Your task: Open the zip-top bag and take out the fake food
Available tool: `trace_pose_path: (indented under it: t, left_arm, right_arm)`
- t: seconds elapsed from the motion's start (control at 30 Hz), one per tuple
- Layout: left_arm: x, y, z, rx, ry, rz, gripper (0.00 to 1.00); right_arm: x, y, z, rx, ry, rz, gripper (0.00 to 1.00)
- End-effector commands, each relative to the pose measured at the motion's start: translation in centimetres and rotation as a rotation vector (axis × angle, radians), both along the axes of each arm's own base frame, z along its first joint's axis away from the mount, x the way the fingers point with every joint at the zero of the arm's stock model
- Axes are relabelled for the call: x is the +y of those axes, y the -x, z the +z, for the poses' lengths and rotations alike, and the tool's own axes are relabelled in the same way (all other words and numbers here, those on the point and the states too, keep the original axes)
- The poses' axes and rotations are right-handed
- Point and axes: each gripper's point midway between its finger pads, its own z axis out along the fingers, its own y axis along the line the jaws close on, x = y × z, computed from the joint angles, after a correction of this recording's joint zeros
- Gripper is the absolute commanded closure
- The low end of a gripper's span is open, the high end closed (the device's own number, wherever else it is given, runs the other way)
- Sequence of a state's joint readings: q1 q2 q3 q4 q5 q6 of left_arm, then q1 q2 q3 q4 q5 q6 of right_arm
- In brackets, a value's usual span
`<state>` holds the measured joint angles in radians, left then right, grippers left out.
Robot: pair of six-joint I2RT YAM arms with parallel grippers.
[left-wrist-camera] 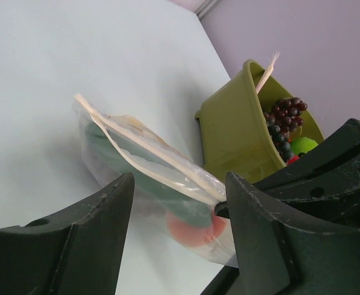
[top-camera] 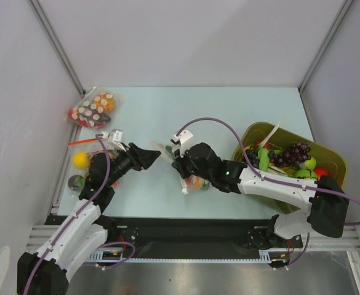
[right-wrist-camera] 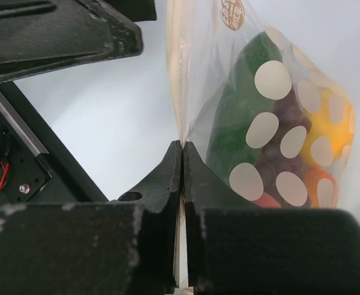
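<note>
Clear soft-plastic zip-top bag with white dots (right-wrist-camera: pixel 272 123) has edge pinched in right jaws, which are pressed together. Zip strip runs lengthwise away from them. Plastic fruits (right-wrist-camera: pixel 238 129) inside bag. Left jaws spread, bag between them, contact unclear. Olive-green plastic bin (left-wrist-camera: pixel 229 132) beyond bag.

light: bright, even | shadows: faint | wrist views: near foreground soft

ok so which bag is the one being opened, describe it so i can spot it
On the pale table, look at the middle, left of the olive bin. The zip-top bag is the clear white-dotted pouch pinched by the right gripper; the other dotted bag lies apart in the far left corner.
</note>
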<state>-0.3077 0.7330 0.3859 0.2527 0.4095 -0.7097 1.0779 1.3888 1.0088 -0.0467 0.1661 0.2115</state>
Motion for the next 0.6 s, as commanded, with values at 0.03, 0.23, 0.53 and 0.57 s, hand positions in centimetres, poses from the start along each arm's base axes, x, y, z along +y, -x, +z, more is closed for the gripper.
trace_pose_path:
  t: [0.03, 0.23, 0.53, 0.57]
  left_arm:
    - [0.5, -0.3, 0.6, -0.019, 0.027, 0.052, 0.34]
    - [0.3, -0.9, -0.7, 0.042, 0.026, 0.055, 0.37]
    - [0.3, -1.3, -1.0, 0.048, 0.02, 0.058, 0.38]
    - [0.3, -1.4, -1.1, 0.051, 0.019, 0.063, 0.38]
  right_arm:
    - [0.3, -0.2, 3.5, -0.043, -0.116, -0.005, 1.0]
    - [0.1, 0.0, 3.8, -0.04, -0.13, -0.004, 1.0]
    - [0.3, 0.5, 4.2, -0.037, -0.147, 0.019, 1.0]
    - [0.3, 0.6, 4.3, -0.038, -0.148, 0.022, 1.0]
